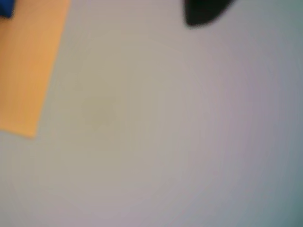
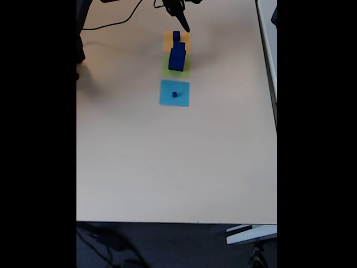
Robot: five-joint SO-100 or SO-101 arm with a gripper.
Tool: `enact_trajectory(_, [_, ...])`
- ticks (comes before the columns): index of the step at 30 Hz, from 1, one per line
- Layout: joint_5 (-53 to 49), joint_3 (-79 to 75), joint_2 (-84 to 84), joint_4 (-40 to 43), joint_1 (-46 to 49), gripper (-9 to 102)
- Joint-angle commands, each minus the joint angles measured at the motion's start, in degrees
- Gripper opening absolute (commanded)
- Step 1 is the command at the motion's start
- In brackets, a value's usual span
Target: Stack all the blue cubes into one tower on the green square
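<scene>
Right now your dark two-finger gripper point(image 2: 182, 22), jaw state impossible to tell, hangs just beyond the flat orange square point(image 2: 176, 38) bearing a dark blue cube point(image 2: 176, 36), while another dark blue cube point(image 2: 177, 57) stands on the flat yellow-green square point(image 2: 184, 70)

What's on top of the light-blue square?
One small dark blue cube sits near the middle of the light-blue square; the paper directly beneath the cube is covered.
</scene>
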Motion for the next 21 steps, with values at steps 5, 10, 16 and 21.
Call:
enact_trajectory(5, [1.23, 3.69, 0.7, -0.7, 1.49, 47])
enact_trajectory(10, [0.79, 5.62, 0.97, -0.7, 2.29, 47])
enact_trajectory(16, [-0.35, 6.33, 0.53, -0.7, 3.43, 45])
enact_trajectory(21, [-0.09, 6.94, 0.44, -0.7, 3.43, 45])
